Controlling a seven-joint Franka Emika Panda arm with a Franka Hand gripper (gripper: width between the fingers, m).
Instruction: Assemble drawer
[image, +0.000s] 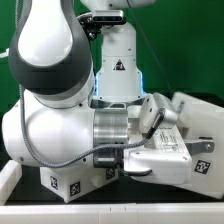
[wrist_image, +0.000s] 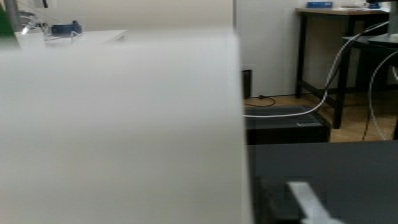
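**Item:** drawer (image: 196, 125), white plastic, seen in separate parts.

**Appearance:** The main visible part was a smooth, matte white box shape with flat faces and softly rounded edges. One small black-and-white square tag (image: 205, 166) sat near its lower near corner. A second white piece (image: 70, 183) carried three tags of the same kind. Which part of the set this piece was could not be told.

**Location:** The main part lay tilted at the exterior view's right, on the black table (image: 150, 205). The second white piece sat low at the near side, under the arm (image: 55, 70).

**Wrist view:** A plain white panel (wrist_image: 116, 130), blurred and very close to the lens, filled more than half the picture and ended in a straight upright edge. Beyond it, far off, stood a desk (wrist_image: 347, 20) with hanging cables (wrist_image: 329, 85).

**Arm:** White shells with a dark grey joint band. It filled the exterior view's left and centre and hid much of the drawer.

**Gripper** (image: 158, 125): It was placed across the front of the tilted part, about midway up, touching it or just beside it. The fingers were hidden, so it could not be told whether they were released, clenched or grasping.

**Surroundings:** A green backdrop (image: 190, 50) stood on the far side.
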